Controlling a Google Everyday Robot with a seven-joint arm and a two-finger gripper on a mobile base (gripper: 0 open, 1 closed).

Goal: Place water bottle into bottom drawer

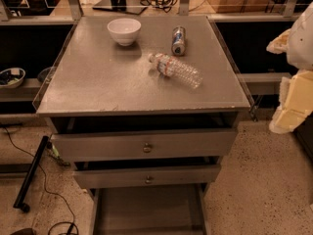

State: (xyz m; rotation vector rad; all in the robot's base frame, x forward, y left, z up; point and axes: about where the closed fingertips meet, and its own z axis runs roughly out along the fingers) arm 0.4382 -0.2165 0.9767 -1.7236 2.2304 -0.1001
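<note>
Water bottle lies sideways on cabinet top, well apart from jaws at right edge, ungrasped.

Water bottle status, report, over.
Gripper at right edge, off the cabinet top. Water bottle lying there, ungrasped. Bottom drawer pulled out. Can and bowl behind, apart.

No legible txt anywhere. Gripper sits at the right edge of the view, beside the cabinet top. Water bottle, lying left of the gripper: label shows red-white-blue bands, letters too small to read. Can, left of the gripper & further back than the bottle: silver-blue print, brand not readable.
</note>
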